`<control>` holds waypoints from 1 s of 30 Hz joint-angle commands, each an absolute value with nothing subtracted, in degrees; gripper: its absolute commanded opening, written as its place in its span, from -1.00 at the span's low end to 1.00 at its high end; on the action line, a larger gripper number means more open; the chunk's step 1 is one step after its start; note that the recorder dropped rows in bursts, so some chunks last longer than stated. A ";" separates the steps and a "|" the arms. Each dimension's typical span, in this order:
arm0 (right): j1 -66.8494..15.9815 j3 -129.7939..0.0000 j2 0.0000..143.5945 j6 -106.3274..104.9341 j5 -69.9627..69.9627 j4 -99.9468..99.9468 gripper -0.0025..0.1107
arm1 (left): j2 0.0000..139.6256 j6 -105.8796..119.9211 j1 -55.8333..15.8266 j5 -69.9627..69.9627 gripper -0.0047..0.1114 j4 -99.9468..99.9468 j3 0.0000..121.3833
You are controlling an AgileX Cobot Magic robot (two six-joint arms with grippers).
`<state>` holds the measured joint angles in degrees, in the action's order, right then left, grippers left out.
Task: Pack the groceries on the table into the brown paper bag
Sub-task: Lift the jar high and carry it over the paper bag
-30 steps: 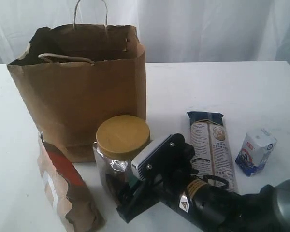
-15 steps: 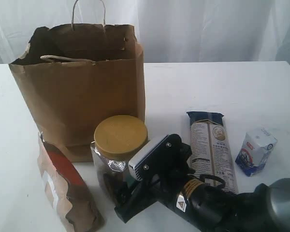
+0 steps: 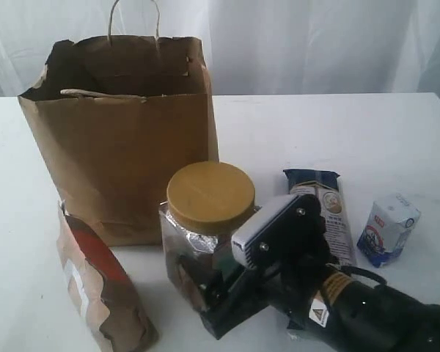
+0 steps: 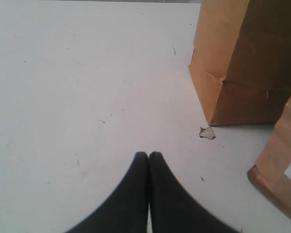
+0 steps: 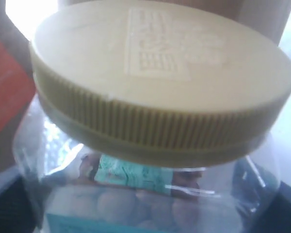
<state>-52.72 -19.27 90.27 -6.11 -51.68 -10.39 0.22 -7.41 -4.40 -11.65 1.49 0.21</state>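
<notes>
The gold-lidded clear jar (image 3: 209, 198) is tilted in front of the brown paper bag (image 3: 117, 147), and my right gripper (image 3: 205, 282) is shut on its body from the near side. In the right wrist view the jar (image 5: 160, 73) fills the frame, with the gripper (image 5: 145, 213) showing only as dark fingers at either side. My left gripper (image 4: 149, 155) is shut and empty, well above the table (image 4: 77, 73), away from the bag. On the table lie the brown-red pouch (image 3: 95, 286), the long dark-blue packet (image 3: 319, 205) and the small white-blue carton (image 3: 388, 229).
A small torn paper scrap (image 4: 207, 132) lies by the bag's corner. The pouch (image 4: 281, 155) stands close beside the bag in the left wrist view. A white curtain hangs behind the table (image 3: 337, 132).
My right gripper has carried the jar to the right and a little upward, away from the pouch. The bag shifted slightly. The left gripper stays shut.
</notes>
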 commanded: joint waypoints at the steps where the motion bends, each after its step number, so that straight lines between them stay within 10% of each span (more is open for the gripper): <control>1: -52.90 -17.15 82.65 -6.62 -52.91 -10.54 -0.96 | 0.00 -7.43 -4.75 -11.52 -0.92 1.87 0.00; 15: -52.90 -18.37 56.79 23.76 -43.76 19.43 -0.96 | 0.00 -7.43 -4.75 -11.52 -0.92 1.87 0.00; 30: -52.90 -46.58 67.21 25.73 -38.17 25.56 -0.96 | 0.00 -7.43 -4.75 -11.52 -0.92 1.87 0.00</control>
